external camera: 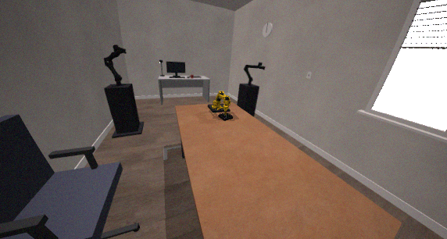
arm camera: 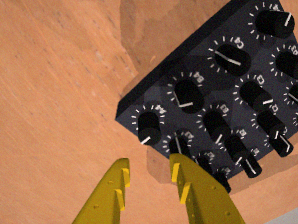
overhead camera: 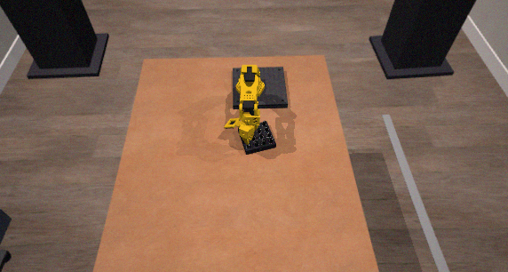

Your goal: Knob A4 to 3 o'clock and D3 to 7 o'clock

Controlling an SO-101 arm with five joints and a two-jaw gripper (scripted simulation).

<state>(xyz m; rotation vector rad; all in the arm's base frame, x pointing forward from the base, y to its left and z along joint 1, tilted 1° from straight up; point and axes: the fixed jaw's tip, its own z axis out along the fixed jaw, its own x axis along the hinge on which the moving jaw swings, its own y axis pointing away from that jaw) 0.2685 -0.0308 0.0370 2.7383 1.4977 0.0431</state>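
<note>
The black knob box (overhead camera: 259, 138) lies on the orange table just in front of the arm's base. It also shows small in the exterior view (external camera: 226, 116). In the wrist view the knob box (arm camera: 226, 96) fills the upper right, with several rows of black knobs with white pointers and tick marks. My yellow gripper (arm camera: 149, 165) hangs above the box's near corner. The fingers are nearly shut with a narrow gap and nothing between them. The right finger's tip covers a knob in the nearest row. From above, the gripper (overhead camera: 245, 139) is over the box's left corner.
The arm stands on a dark base plate (overhead camera: 259, 87) at the far end of the table. Black pedestals (overhead camera: 53, 30) stand on the floor beyond the table's far corners. A chair (external camera: 51, 183) is at the near left.
</note>
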